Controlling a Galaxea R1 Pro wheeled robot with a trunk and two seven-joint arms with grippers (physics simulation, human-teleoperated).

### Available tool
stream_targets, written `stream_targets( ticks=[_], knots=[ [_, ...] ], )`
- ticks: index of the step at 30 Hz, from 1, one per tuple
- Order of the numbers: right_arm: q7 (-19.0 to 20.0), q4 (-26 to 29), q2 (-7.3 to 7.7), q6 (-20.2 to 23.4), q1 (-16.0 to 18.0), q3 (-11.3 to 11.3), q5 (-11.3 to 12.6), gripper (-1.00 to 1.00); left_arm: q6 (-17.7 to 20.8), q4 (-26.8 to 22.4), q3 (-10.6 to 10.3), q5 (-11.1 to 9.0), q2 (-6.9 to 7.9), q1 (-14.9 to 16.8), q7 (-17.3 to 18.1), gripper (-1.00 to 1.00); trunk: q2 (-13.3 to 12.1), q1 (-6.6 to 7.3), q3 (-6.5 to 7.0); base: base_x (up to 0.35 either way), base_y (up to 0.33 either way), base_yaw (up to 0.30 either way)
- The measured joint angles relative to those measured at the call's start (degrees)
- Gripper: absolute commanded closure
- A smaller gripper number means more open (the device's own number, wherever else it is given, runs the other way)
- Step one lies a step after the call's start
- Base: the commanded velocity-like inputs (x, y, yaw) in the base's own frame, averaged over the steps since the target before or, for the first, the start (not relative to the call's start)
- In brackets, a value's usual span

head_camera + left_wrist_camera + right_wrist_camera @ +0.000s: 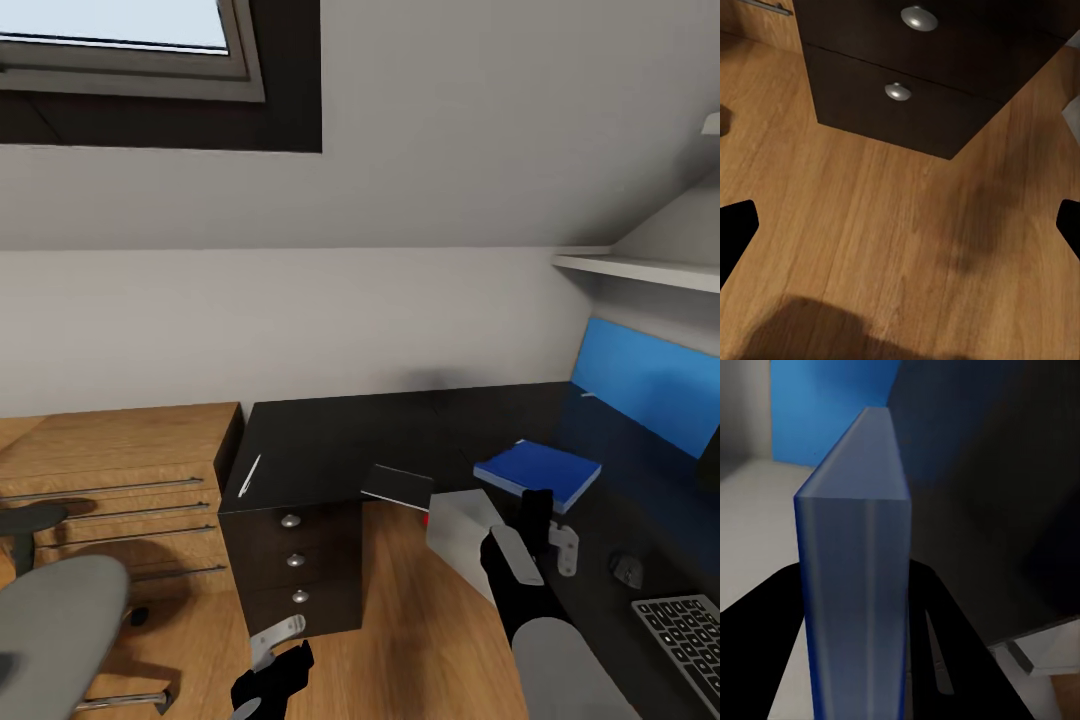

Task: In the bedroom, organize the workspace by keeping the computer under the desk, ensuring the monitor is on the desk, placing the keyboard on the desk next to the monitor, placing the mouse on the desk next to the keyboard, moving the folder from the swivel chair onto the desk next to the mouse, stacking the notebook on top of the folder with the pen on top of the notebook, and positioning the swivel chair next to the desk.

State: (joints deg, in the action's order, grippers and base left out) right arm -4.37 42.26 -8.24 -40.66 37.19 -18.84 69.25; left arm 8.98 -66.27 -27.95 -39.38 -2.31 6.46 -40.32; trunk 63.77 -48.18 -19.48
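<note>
The bright blue folder (545, 468) lies level over the glossy black desk (330, 440), and I cannot tell whether it touches the top. My right gripper (537, 503) is shut on its near edge. In the right wrist view the folder (862, 472) runs edge-on out of the right gripper (855, 585). The white pen (250, 475) lies near the desk's left end, and a thin dark notebook (398, 486) sits at the inner corner. The black mouse (627, 571) and the keyboard (688, 628) are at the right. My left gripper (272, 672) (900, 229) hangs open over the wooden floor. The grey swivel chair (55, 625) stands at lower left.
The black drawer unit (292, 565) (907, 82) stands under the desk's left end. A silver-grey box (462, 530) sits beneath the desk by my right arm. Light wooden cabinets (110, 470) are on the left. A blue wall panel (650, 385) and a white shelf (640, 268) are at the right.
</note>
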Motion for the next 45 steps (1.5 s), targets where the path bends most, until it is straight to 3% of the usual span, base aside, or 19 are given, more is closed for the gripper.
stream_targets(
  ticks=[7,36,45],
  knots=[
    [0.19,-1.39,0.98,0.04,0.01,0.12,0.05,1.00,0.00,0.01,-0.17,-0.07,0.00,0.01,0.00,-1.00,0.00,0.00,0.00,0.000,0.000,-0.151],
    [0.20,-1.47,0.99,0.31,-0.03,0.22,-0.17,1.00,0.00,0.00,-0.16,-0.09,0.00,0.00,0.01,-1.00,0.00,0.00,0.00,0.000,0.000,-0.094],
    [0.26,-1.54,0.99,0.33,0.01,0.23,-0.13,1.00,0.00,0.00,-0.18,-0.09,-0.03,0.00,0.04,-1.00,0.01,0.02,0.00,0.194,0.000,-0.001]
  ],
)
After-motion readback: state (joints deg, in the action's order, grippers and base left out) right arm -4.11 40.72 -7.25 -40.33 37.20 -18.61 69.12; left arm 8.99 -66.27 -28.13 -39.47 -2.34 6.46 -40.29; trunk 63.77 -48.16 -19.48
